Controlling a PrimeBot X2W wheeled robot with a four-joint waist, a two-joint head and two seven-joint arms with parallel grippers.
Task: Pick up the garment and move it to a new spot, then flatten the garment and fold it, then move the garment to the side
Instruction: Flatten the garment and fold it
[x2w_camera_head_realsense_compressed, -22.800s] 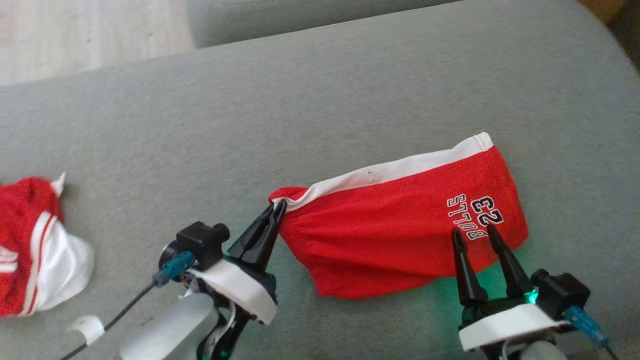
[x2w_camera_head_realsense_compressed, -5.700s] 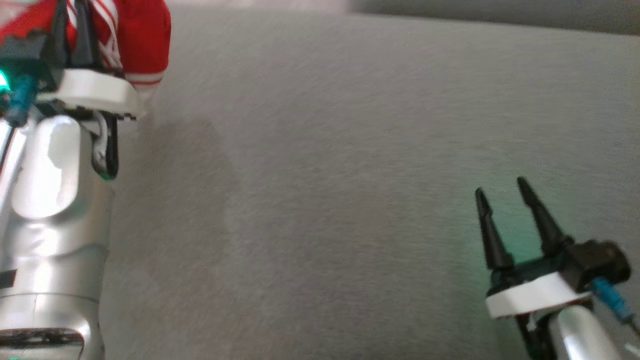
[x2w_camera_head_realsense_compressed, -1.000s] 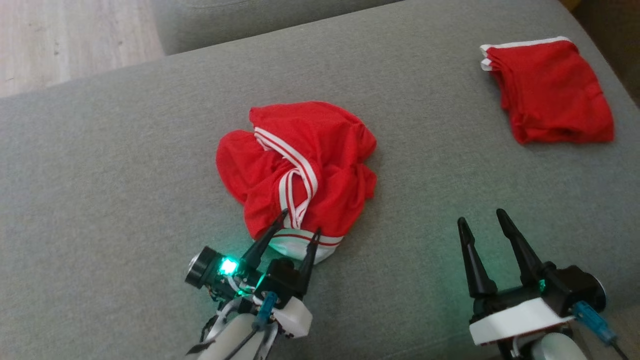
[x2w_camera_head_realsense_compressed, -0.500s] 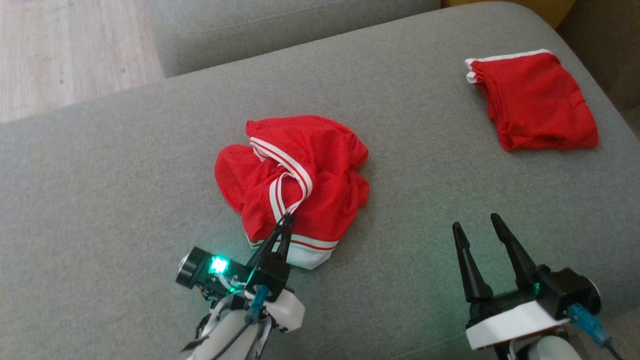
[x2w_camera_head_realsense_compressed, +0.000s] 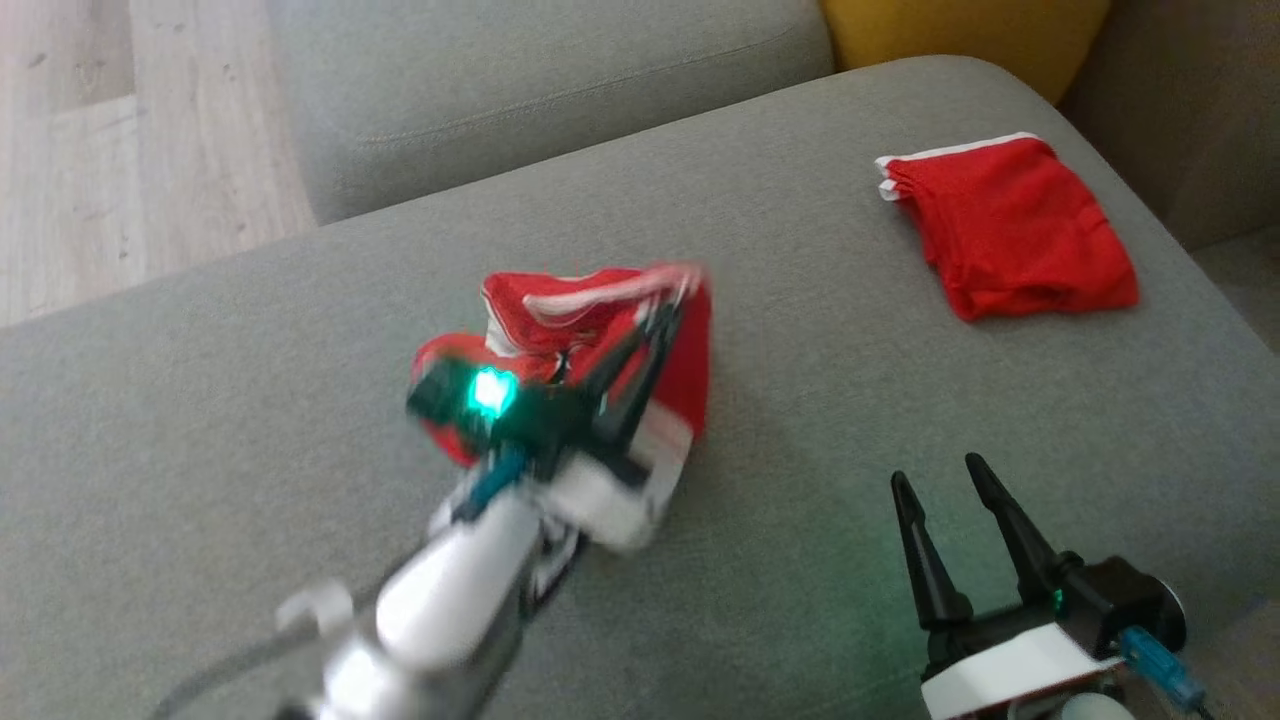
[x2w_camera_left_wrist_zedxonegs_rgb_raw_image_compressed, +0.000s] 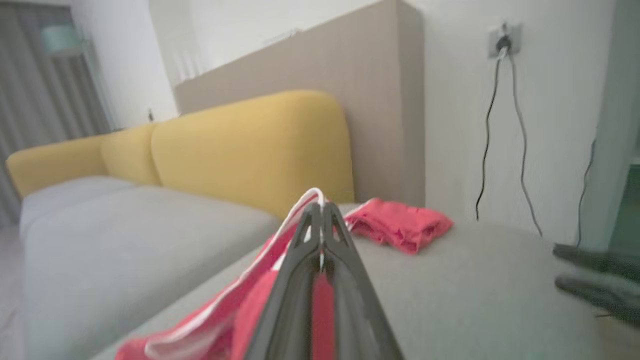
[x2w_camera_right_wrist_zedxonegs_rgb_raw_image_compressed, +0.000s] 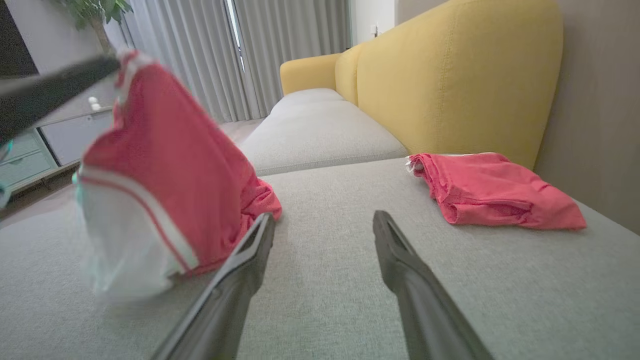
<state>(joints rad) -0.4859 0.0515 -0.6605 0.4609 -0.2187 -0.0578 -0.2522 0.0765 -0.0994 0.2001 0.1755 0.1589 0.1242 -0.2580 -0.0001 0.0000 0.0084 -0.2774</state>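
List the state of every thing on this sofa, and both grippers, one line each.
striped garment, bunched, hanging by its white-trimmed edge, lower part down at the cushion
left gripper, shut on the striped garment, raised
right gripper, open, empty, low over the cushion
folded red garment, folded, lying flat near the far right corner
sofa cushion, bearing both garments

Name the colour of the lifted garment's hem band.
White hem band with a red stripe; best in the right wrist view.
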